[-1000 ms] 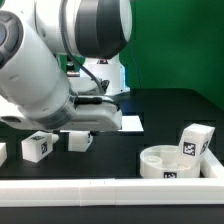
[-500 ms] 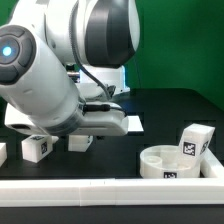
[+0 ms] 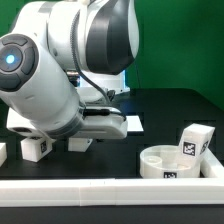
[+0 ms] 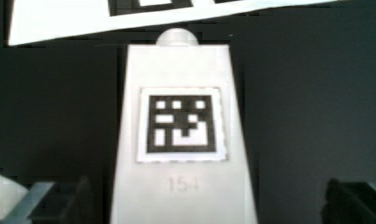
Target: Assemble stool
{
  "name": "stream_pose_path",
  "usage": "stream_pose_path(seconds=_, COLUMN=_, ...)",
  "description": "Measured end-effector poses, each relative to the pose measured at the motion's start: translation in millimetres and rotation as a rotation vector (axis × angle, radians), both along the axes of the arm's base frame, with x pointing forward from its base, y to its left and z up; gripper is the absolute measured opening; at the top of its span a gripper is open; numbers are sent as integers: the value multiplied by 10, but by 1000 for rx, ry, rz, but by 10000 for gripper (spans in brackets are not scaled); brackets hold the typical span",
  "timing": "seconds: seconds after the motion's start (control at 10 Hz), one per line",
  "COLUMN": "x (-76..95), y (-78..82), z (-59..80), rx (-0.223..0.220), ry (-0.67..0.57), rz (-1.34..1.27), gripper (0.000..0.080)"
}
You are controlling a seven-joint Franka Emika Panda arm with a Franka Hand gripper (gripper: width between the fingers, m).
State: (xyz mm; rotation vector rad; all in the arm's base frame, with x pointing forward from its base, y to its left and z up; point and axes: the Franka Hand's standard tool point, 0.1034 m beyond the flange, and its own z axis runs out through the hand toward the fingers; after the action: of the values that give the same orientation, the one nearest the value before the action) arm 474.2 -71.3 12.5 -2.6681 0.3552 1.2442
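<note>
black surface, green backdrop. end effector stands wide open, holding nothing, jaws either side of a tagged leg lying near the marker board. best to stay centred, square to its long sides, then close. seat sits at the exterior view's right.

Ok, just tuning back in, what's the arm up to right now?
The arm is bent low over the table at the exterior view's left. Its tool is open, straddling a white stool leg that lies tag-up. The fingers stand clear of its sides, so nothing is gripped yet. The round seat waits at the exterior view's right with another leg standing in it.
</note>
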Motion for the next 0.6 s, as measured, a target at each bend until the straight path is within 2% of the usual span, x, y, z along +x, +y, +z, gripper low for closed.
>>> stream_pose_path(seconds=0.1, x=-4, y=0, z=-3, rx=-3, ry=1, rz=-3, gripper=649)
stream_pose_path(seconds=0.3, x=-3, y=-2, z=-3, rx=-4, ry=1, rz=-4, gripper=391)
stream_pose_path(seconds=0.4, x=-3, y=-2, z=-3, rx=-3, ry=2, rz=-4, gripper=391)
stream_pose_path(seconds=0.5, x=-3, y=-2, z=-3, rx=-3, ry=2, rz=-4, gripper=335)
stream_pose_path(seconds=0.6, x=-3, y=-2, z=-3, rx=-3, ry=2, rz=-4, gripper=335)
